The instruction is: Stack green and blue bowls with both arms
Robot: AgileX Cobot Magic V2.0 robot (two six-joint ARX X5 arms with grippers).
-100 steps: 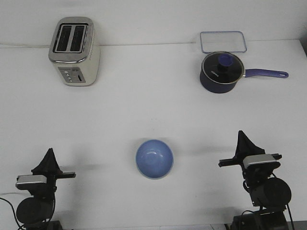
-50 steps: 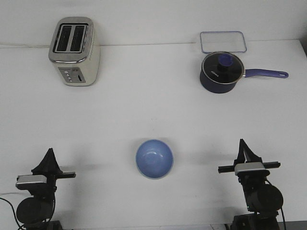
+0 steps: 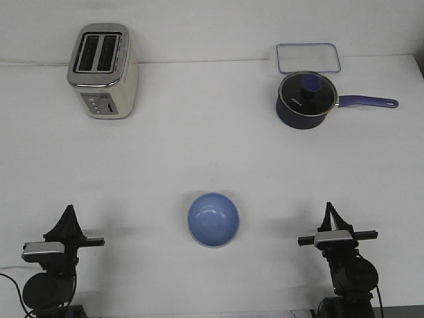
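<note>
The light blue bowl (image 3: 212, 219) sits upright on the white table (image 3: 212, 152), near the front middle. A green bowl does not show as a separate thing anywhere in the front view. My left gripper (image 3: 68, 213) rests low at the front left, well left of the bowl, with its fingers together and holding nothing. My right gripper (image 3: 328, 211) rests low at the front right, well right of the bowl, with its fingers together and holding nothing.
A silver toaster (image 3: 103, 71) stands at the back left. A dark navy saucepan (image 3: 303, 101) with a glass lid and a handle pointing right stands at the back right. A clear rectangular lid or tray (image 3: 308, 57) lies behind it.
My right arm has drawn back toward the near edge and settled lower, shifting slightly left. The left arm and the blue bowl have not moved.
</note>
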